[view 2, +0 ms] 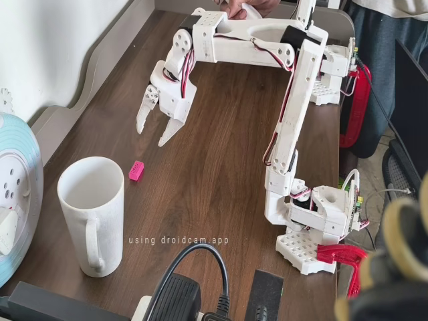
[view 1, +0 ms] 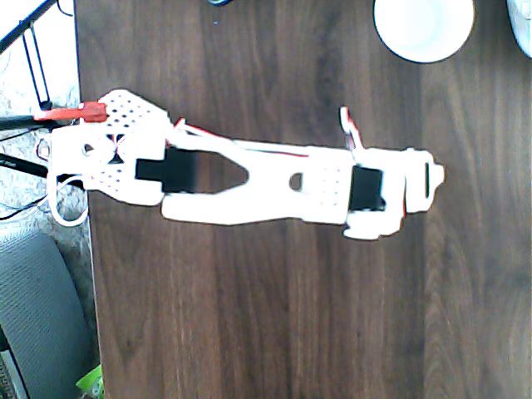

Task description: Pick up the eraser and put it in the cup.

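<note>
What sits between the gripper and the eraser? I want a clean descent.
Nothing: in the fixed view, only bare wood of the table separates the open gripper, hanging above, from the eraser.

A: What surface fills the scene?
B: A dark brown wood-grain table [view 2: 221, 174], lit evenly and brightly.
A: And to the left of the fingers in the fixed view?
B: A plain white wall [view 2: 47, 47] meets a grey moulded table edge [view 2: 100, 67].
A: Overhead?
B: A pale patterned floor [view 1: 37, 108] and a grey ribbed cushion [view 1: 37, 307] lie beside the table's left edge.
</note>
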Available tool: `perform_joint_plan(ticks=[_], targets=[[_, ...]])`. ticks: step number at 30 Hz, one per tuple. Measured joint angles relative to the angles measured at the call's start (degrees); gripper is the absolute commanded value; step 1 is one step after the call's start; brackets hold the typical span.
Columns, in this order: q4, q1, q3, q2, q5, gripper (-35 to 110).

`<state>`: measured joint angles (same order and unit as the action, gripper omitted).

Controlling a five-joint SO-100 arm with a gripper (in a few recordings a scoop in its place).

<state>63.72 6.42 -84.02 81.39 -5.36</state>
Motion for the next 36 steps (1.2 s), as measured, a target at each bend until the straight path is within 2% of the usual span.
perform_joint_plan(ticks=[9, 17, 24, 36], targets=[[0.5, 1.7, 12.0, -15.4, -0.4, 20], [0.5, 1.8, 13.6, -17.6, -0.4, 20], [6.2, 0.8, 13.6, -19.3, -0.7, 20], [6.2, 0.9, 18.5, -21.0, -1.6, 20]])
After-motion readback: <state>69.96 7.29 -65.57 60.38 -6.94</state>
